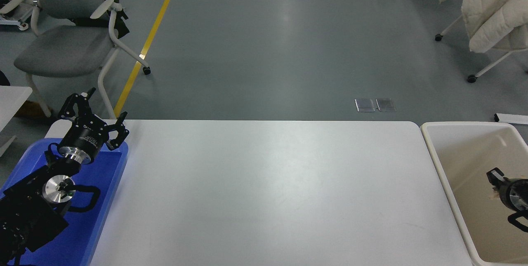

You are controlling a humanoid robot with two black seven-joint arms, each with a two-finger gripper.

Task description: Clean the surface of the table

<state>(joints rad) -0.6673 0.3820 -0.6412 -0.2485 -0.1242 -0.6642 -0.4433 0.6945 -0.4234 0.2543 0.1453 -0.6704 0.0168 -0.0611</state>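
Wide, smooth matte-white rectangular table surface [264, 191] with rounded far corners, filling the lower middle of the head view – bare white from far edge to near edge, open room across its whole width. Left side bordered by a blue plastic tray [108, 200], its right rim lying along the tabletop's left part; right side bordered by a cream-beige plastic bin [443, 163], its pale rim just beside the table's right edge. Beyond the far edge, only grey floor with a yellow line [145, 45] running diagonally and two small metal floor plates [375, 104] side by side.

Black left gripper [94, 107] parked over the blue tray's far corner, fingers spread apart and clamped on nothing, its black arm with silver joints coming in from the lower left. Black right gripper [493, 175] reaching in from the right edge, low over the beige bin – only partly in view, so cannot tell whether its fingers are apart or together; a small pale scrap just beside it, too small to make out.

Around: one grey swivel chair [62, 43] with white armrests at the upper left, one cream quilted coat [493, 6] draped over a wheeled stand at the upper right. Counted: one table, one tray, one bin, two arms, two floor plates
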